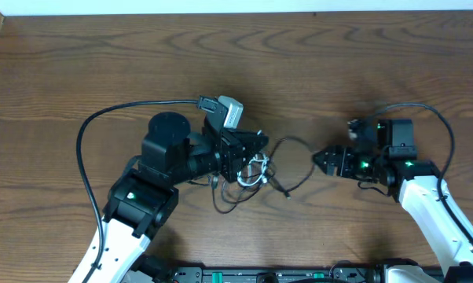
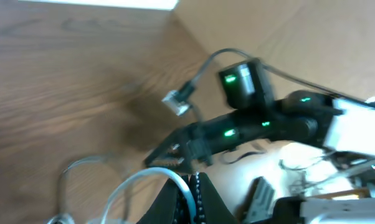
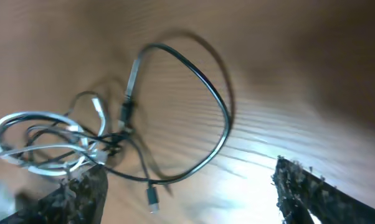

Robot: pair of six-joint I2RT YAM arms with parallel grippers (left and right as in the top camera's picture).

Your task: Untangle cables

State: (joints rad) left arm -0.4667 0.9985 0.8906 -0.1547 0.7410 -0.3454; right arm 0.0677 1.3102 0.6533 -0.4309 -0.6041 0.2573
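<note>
The cables hang tangled from my left gripper over the table's middle. A white cable [image 1: 257,171] is coiled beside my left gripper [image 1: 254,159]. In the left wrist view that gripper [image 2: 193,182] is shut on the white cable [image 2: 144,180], which arches off to the left. A black cable [image 1: 298,156] loops from the tangle toward my right gripper [image 1: 318,159]. The right wrist view shows the right gripper [image 3: 189,177] wide open with nothing between its fingers [image 3: 303,186]. The black cable's loop [image 3: 220,102] and a plug end [image 3: 152,198] are ahead of it, with the white coils [image 3: 35,146] at the left.
Thick black arm wires arc over the wooden table [image 1: 315,71] at the left [image 1: 83,130] and right [image 1: 449,134]. The right arm [image 2: 250,124] with green lights shows in the left wrist view. The table's far edge [image 1: 236,14] meets a white strip.
</note>
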